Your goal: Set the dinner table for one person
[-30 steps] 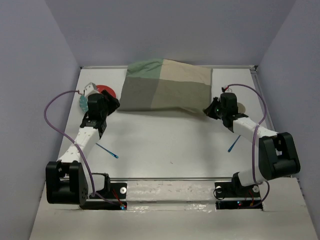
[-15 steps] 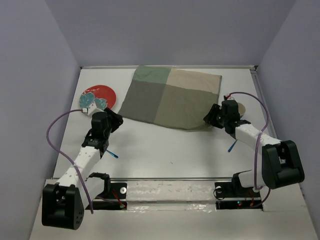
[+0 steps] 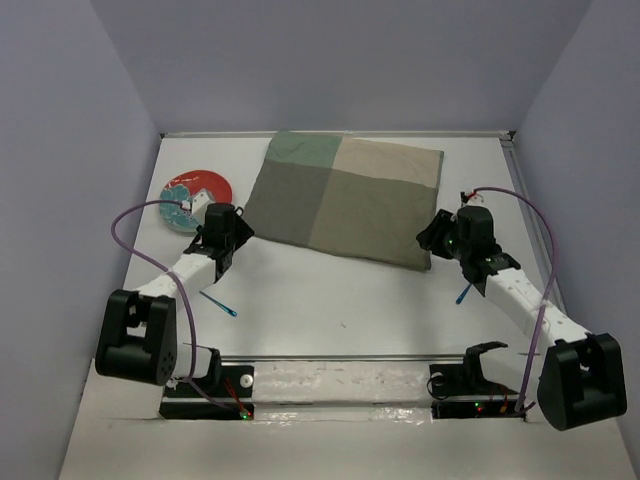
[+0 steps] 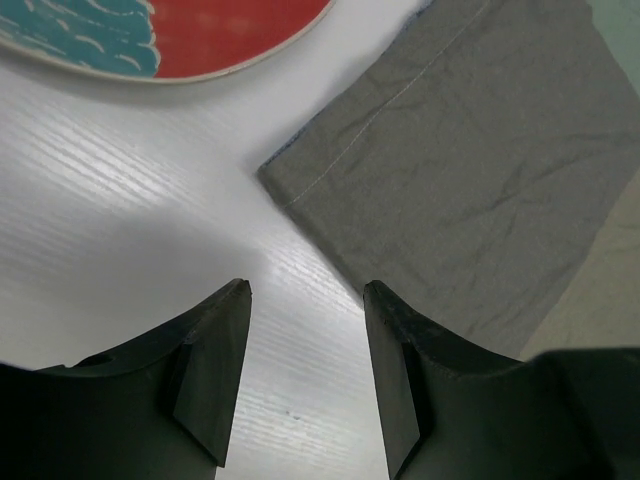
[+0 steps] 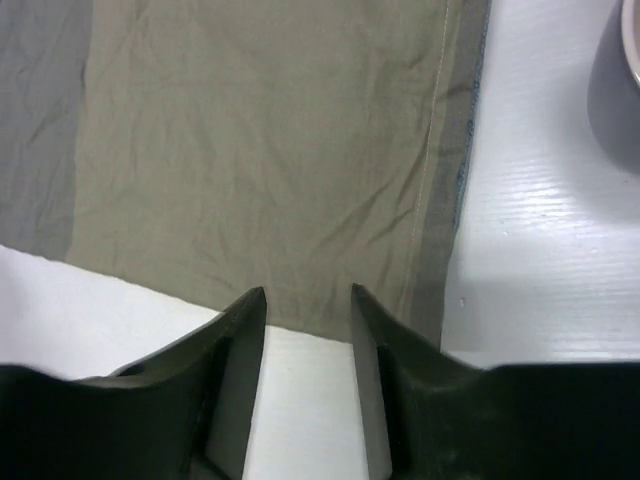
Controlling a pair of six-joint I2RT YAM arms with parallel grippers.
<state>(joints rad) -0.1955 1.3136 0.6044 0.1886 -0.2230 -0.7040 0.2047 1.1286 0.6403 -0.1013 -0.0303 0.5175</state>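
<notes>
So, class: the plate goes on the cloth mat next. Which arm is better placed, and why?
Left. The left hand, open and empty, sits beside the red-and-teal plate; the right hand is at the opposite corner of the mat.

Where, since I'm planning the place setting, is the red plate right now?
In the top view, the red plate lies far left on the dinner table, just left of the cloth mat.
</notes>
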